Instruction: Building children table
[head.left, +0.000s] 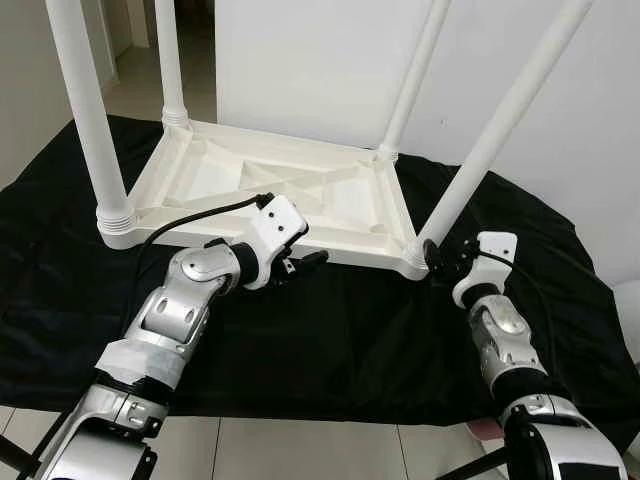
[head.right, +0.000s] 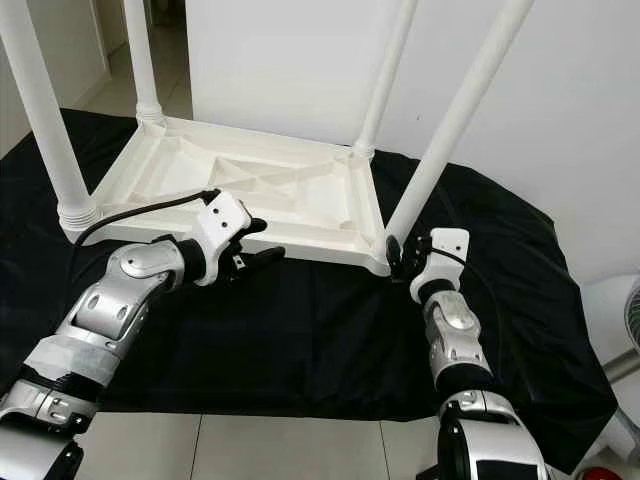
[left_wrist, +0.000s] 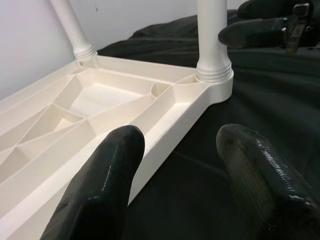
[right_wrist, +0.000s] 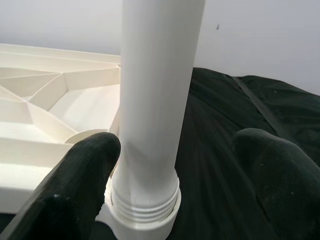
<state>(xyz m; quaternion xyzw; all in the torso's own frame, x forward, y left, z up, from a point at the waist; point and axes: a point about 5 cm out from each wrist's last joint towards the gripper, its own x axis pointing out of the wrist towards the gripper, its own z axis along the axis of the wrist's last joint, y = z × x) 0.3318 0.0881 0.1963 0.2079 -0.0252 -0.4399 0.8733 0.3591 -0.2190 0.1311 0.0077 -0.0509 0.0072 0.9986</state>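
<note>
Upturned table (head.left: 290, 190) at 12 o'clock on the black cloth (head.left: 330, 340), four legs up.
Left gripper (head.left: 312, 260), spread, hovers by the near rim; right gripper (right_wrist: 175, 175), spread around the 3 o'clock leg (head.left: 490, 130), grips nothing. Closing off-centre could tilt that leg and cross its thread.

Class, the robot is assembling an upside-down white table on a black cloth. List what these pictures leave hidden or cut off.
- Tops of the four legs: cut off by the upper edge in both eye views.
- The table top's face: underneath, against the black cloth.
- Right gripper's grip on the near right leg: right wrist view shows fingers either side, contact unclear.
</note>
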